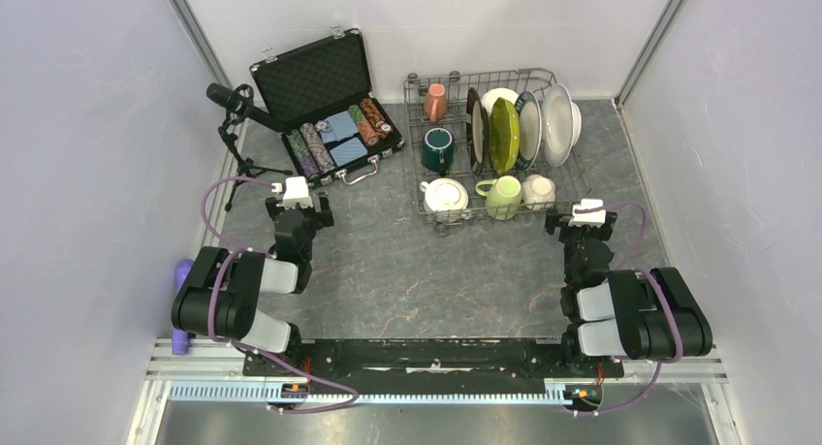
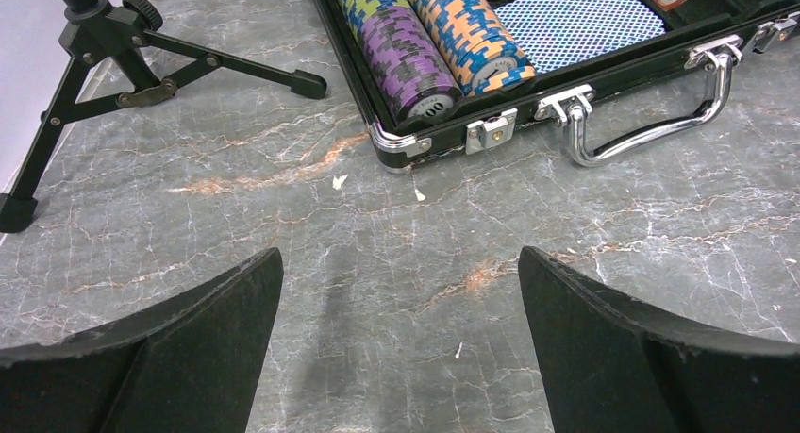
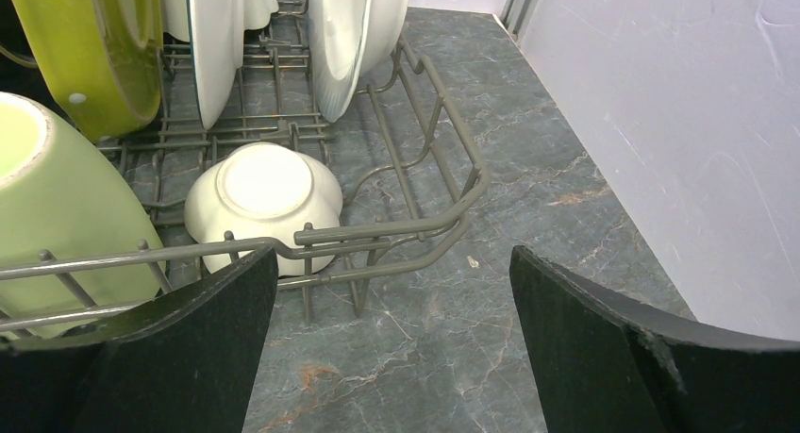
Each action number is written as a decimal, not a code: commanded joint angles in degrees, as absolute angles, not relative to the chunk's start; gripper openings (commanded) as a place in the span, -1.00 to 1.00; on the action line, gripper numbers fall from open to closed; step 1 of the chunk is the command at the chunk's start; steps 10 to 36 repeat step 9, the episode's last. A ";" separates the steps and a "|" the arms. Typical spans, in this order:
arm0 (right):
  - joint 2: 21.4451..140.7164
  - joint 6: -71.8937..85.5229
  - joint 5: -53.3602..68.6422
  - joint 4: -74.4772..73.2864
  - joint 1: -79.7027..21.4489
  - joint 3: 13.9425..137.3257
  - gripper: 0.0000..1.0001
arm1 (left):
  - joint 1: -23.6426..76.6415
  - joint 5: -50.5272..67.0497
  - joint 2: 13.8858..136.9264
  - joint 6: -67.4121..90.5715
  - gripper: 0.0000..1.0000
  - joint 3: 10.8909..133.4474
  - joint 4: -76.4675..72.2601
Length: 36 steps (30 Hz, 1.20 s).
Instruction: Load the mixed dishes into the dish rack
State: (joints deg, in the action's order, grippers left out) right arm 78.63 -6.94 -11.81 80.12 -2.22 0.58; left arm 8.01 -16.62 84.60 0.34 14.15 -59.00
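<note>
Pale walls (image 1: 87, 125) closed the grey marbled desk (image 1: 407, 270) on three sides, its widest bare stretch lying at the middle, between both arms. Seen from above, the dish rack (image 3: 396, 228) stood at 1 o'clock, with only a narrow strip of desk between it and the wall at 3 o'clock. The mixed dishes (image 1: 503, 135) sat inside it: upright plates (image 1: 557, 123) toward 12 o'clock, mugs (image 1: 502, 197) along the 6 o'clock rim. The right jaws gaped wide and empty just beside the rack's near right corner. The left jaws, equally wide, hung over bare desk just short of the open black case (image 1: 315, 77) of poker chips (image 2: 415, 56) at 11 o'clock. A microphone tripod (image 2: 141, 93) stood at 10 o'clock.
</note>
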 commanded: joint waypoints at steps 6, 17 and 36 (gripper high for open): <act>78.70 -7.56 -11.32 84.20 -2.13 -6.54 0.96 | 7.46 -16.74 84.74 0.09 1.00 15.07 -61.66; 78.67 -7.56 -11.31 84.20 -2.24 -6.52 0.96 | 6.50 -14.76 84.63 0.41 1.00 15.40 -60.73; 78.67 -7.56 -11.31 84.20 -2.24 -6.52 0.96 | 6.50 -14.76 84.63 0.41 1.00 15.40 -60.73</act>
